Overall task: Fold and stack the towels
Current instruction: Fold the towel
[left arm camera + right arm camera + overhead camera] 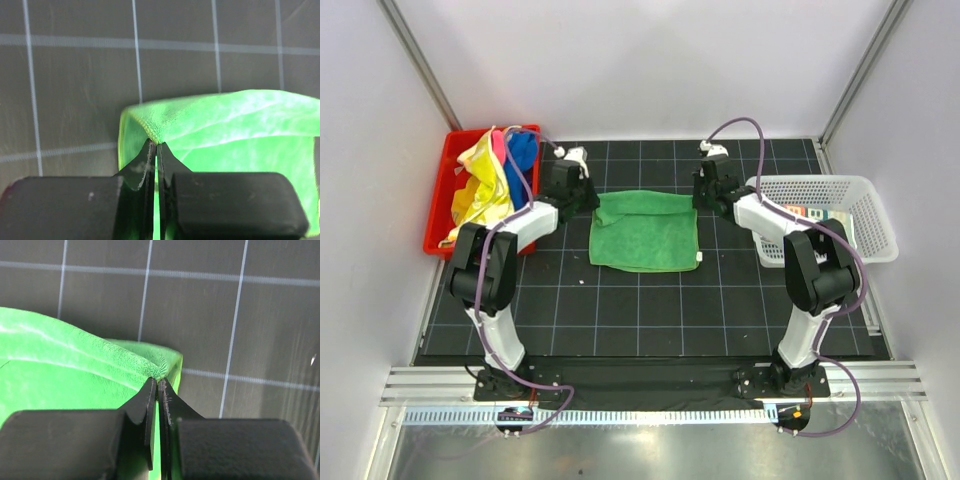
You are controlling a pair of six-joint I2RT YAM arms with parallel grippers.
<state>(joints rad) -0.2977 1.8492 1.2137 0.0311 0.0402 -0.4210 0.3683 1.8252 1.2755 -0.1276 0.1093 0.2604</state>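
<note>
Green towel (645, 232) lay spread near the middle of the dark gridded table (650, 310), between the two arms, with its far edge lifted off the surface. From above, its two far corners were hidden under the arms' heads, so the grip could only be read from the wrist cameras. In the left wrist view the left pincer (154, 145) was clenched on the towel's (240, 125) corner, jaws pressed together with a ridge of cloth peaking just above them. The rest of the cloth ran off the right edge, blurred and overexposed. In the right wrist view the right pincer (155, 381) was likewise clamped on the opposite corner of the towel (60, 370), which was cut off at the left edge. Seen from above, the left pincer (582, 190) and right pincer (705, 190) sat at the towel's far left and far right corners.

The red bin (435, 215) stood at the far left of the table and held a loose heap: a yellow towel (480, 190), a pink-red towel (500, 150) and a blue towel (523, 150), partly crossed by the left arm's cable. How many cloths lay beneath could not be told. The white mesh basket (865, 215) stood at the right. A pale item (817, 214) with small coloured marks lay in it, half hidden behind the right arm and too small to identify.
</note>
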